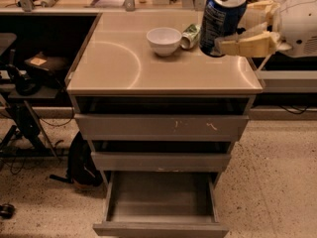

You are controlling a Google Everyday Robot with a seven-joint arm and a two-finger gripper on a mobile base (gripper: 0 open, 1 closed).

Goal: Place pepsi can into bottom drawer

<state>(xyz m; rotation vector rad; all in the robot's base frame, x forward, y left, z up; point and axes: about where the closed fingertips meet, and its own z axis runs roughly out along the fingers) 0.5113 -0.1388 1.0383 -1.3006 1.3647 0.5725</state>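
Count: 2 cans, 1 bowl, 3 drawers, 1 gripper w/ 2 fingers. The pepsi can (222,15) is dark blue w/ a silver top and is off the surface, up in the air over the back right part of the cabinet top (124,68), tilted a bit so its top leans right. The gripper (240,29) comes in from the right edge of the view and has the can clamped. The fingers (247,44) are spread only as wide as the can's body: one beige finger lies across the can's lower right side facing the camera, the other runs along the far side, its tip hidden behind the can. Nothing else touches the gripper. The 2nd can is a green can (190,35), on its side near the back of the top, just beside the white bowl (164,39) on the bowl's right; whether they touch I can't tell. The bowl sits upright, approx. mid-back of the top. Drawers: the top drawer (161,127) and middle drawer (161,161) are each pulled out slightly, a dark gap showing above each front. The bottom drawer (161,205) is pulled well out toward the camera, its bare grey bottom showing inside — well below the held can and apart from it. Dark bag (81,162) on the speckled floor, left of the cabinet.
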